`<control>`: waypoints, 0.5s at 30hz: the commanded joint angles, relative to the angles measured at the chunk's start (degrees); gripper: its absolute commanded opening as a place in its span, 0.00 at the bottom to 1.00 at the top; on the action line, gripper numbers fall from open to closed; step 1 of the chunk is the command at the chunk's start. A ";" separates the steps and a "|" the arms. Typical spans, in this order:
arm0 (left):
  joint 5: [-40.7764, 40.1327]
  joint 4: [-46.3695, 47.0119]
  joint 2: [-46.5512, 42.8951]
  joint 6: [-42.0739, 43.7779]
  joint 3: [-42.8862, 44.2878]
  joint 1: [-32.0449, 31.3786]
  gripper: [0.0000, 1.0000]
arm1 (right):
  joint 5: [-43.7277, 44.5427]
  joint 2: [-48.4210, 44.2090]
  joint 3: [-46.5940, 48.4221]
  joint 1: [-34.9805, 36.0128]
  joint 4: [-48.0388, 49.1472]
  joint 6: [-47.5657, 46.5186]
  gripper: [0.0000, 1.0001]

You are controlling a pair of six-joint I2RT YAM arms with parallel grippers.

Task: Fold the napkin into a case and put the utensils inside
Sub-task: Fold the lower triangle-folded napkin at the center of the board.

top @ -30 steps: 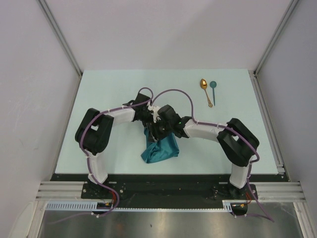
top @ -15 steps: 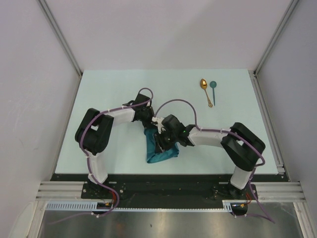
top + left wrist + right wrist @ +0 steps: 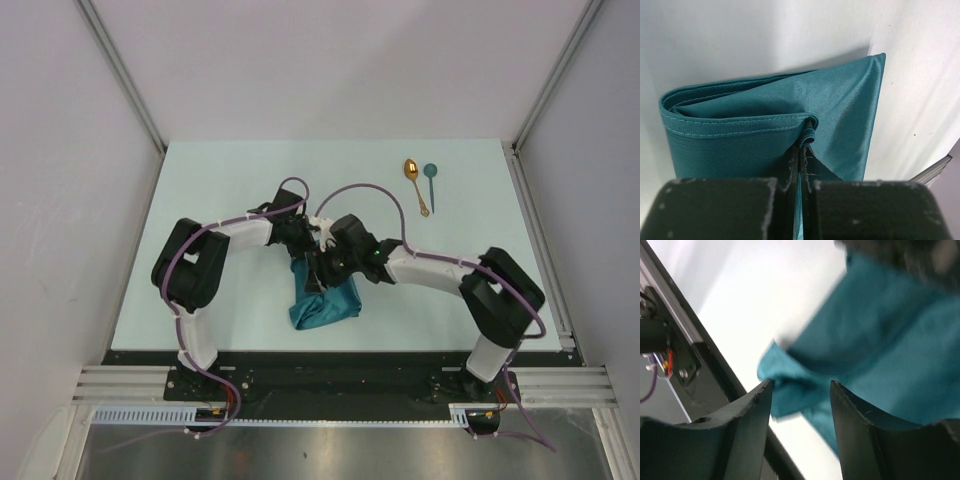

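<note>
The teal napkin (image 3: 325,305) lies bunched in folded layers near the table's front middle. My left gripper (image 3: 303,250) is shut on the napkin's hem (image 3: 809,131) at its far edge, and in the left wrist view the folded layers (image 3: 740,125) spread out beyond the fingers. My right gripper (image 3: 322,268) hovers open just right of the left one, above the cloth. In the right wrist view its fingers (image 3: 752,410) stand apart with the blurred napkin (image 3: 880,350) behind them and nothing between. The gold spoon (image 3: 416,186) and the teal spoon (image 3: 430,183) lie side by side at the back right.
The pale table (image 3: 220,190) ends in a black front rail (image 3: 330,358), which also shows close under the right gripper (image 3: 685,355). Grey walls with metal posts (image 3: 545,90) close in the sides. Both arms' purple cables (image 3: 350,188) arch behind the grippers.
The right gripper dipped toward the napkin with its jaws narrowed, then pulled back up and away with them wider apart. The cloth's near end shifted slightly. The left gripper kept its hold.
</note>
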 commanded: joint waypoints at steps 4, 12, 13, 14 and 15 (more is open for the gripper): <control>-0.11 -0.95 -2.77 1.01 0.18 -0.31 0.00 | -4.37 13.03 12.35 2.18 2.16 -3.16 0.56; -0.11 -1.04 -2.33 1.18 0.80 -0.31 0.00 | -8.07 8.92 3.42 3.85 4.00 -0.80 0.47; -0.11 -0.95 -2.16 1.18 0.71 -0.31 0.00 | -8.25 6.38 2.08 3.85 4.18 -0.27 0.44; -0.11 -1.04 -2.15 1.18 0.97 -0.22 0.00 | -8.25 4.62 0.51 3.94 4.35 0.17 0.42; -0.20 -1.04 -1.89 1.27 1.06 -0.30 0.00 | -8.16 3.12 -0.82 3.94 4.44 0.96 0.39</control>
